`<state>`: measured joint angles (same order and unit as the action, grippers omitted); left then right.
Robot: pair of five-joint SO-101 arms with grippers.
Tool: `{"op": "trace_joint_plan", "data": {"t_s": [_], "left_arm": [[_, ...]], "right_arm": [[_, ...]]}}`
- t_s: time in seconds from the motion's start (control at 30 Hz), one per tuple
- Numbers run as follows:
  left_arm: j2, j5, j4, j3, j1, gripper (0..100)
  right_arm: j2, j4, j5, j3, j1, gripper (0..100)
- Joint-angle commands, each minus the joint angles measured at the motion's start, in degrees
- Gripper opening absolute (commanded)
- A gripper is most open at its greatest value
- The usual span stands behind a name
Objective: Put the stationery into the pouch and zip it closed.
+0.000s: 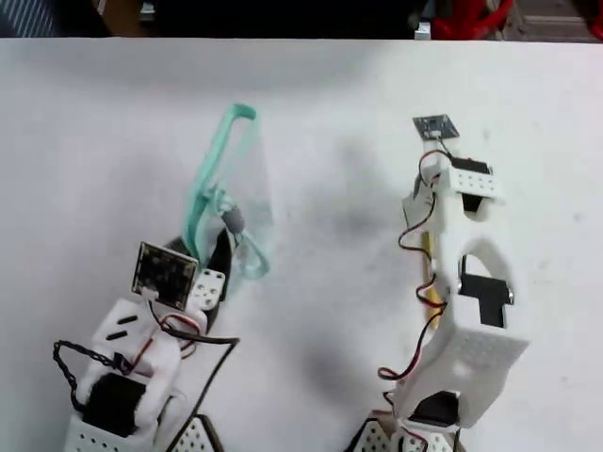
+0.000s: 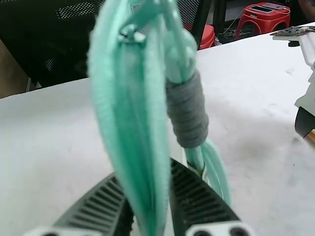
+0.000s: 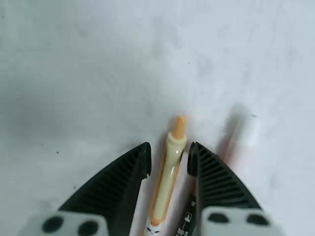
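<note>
Pouch [image 1: 231, 184] on my left side, mint trim and clear wall, held edge-on. I've got the left gripper [image 2: 145, 172] clamped on one end of that trim, fingers [image 2: 197, 196] pressed tight against the fabric. I read that hold as a way to keep the pouch steady so its mouth can take things. The zip slider [image 2: 130, 32] sits partway along the trim, and a grey wrap [image 2: 187, 110] hangs on a mint loop just beside the fingers. Whether the zip is open, I can't tell.

Over on my right, the right gripper [image 3: 170, 147] is down at the surface [image 1: 94, 113]. Its fingers are partly apart and straddle the pen [image 3: 165, 191], which lies flat between them. There's a sliver of gap on one side, so I judge it isn't pinched yet. Pen and pouch are well apart, so nothing's in.

Surface is plain white and matt, with a few dark specks. Past its far edge the room is dark, with a mesh chair back and a red stool [image 2: 263, 10].
</note>
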<state>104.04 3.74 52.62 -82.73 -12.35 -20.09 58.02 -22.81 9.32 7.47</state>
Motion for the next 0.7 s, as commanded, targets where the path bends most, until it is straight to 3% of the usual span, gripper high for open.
{"op": "trace_joint_plan", "data": {"t_s": [0.0,0.1,0.17,0.33,0.53,0.67], "left_arm": [[-1.01,0.44,-1.05,-0.18,0.66,8],[-1.01,0.44,-1.05,-0.09,0.66,8],[-1.01,0.44,-1.05,-0.09,0.66,8],[-1.01,0.44,-1.05,0.09,0.66,8],[-1.01,0.44,-1.05,0.09,0.40,8],[-1.01,0.44,-1.05,0.18,0.57,9]], "right_arm": [[-0.04,-0.75,-0.70,-2.46,0.57,12.6],[-1.01,-2.07,-0.88,-2.29,0.40,10.1],[-2.07,-2.33,-3.52,-2.55,0.40,1.9],[-0.22,0.57,-6.77,-3.60,-1.71,1.6],[23.60,23.08,-6.24,-18.55,-12.44,1.8],[41.63,26.15,-5.10,-29.45,-24.22,1.8]]}}
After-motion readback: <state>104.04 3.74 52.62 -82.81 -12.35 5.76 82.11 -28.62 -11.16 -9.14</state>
